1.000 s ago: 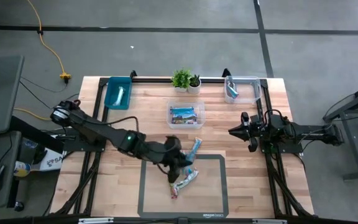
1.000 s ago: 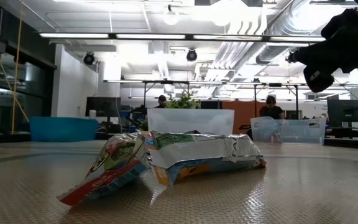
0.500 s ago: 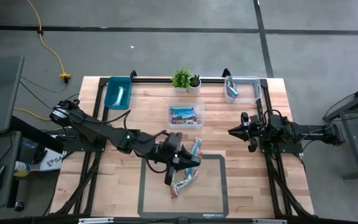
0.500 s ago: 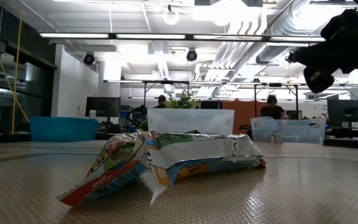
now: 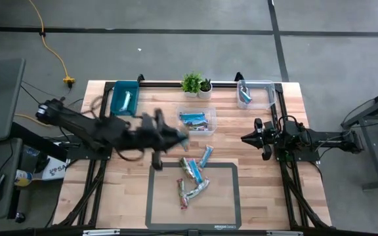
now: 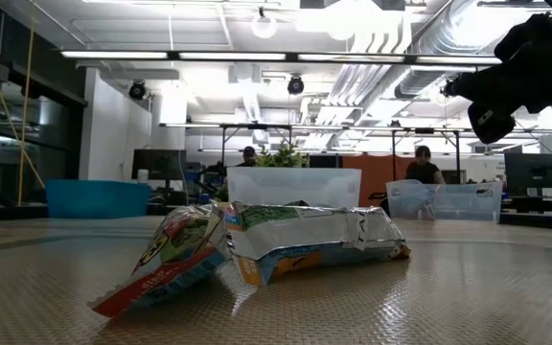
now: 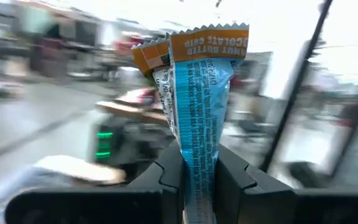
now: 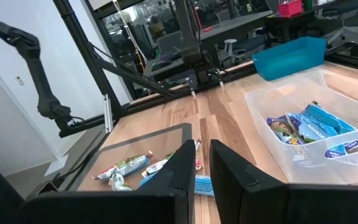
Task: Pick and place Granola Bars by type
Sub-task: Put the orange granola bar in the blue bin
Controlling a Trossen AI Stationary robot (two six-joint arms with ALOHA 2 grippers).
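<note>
One bar in hand: the left gripper point(image 7: 199, 177) pinched a light-blue granola bar point(image 7: 194, 112) with an orange end seal between its two fingers point(image 7: 170, 171), the bar standing upright above them.
Left gripper position: in the high view the left gripper point(image 5: 176, 133) was over bare wood between the teal bin point(image 5: 124, 98) and the centre clear bin point(image 5: 197, 120), clear of the black mat point(image 5: 194, 194).
Recommended handling: the wrapper was gripped near its lower end only, so the long free end could swing; a steady carry and a low release well inside the bin walls would likely suit best.
Bin choice: the centre clear bin already held blue-wrapped bars point(image 8: 309, 127), which suggested it as the matching bin; this is a judgement, not a reading of labels.
Loose bars: several bars on the mat point(image 5: 192, 180) lay touching or overlapping one another.
Right gripper: the right gripper point(image 8: 202, 168) waited near the table's right edge with its fingers close together and nothing between them.
Far clear bin: the far clear bin point(image 5: 254, 93) held at least one blue item.
Hard to make out: the left arm was smeared in the high view, so the bar could not be picked out there.
Hidden: the background behind the bar was blurred, and the exact count and types of bars on the mat could not be told.
</note>
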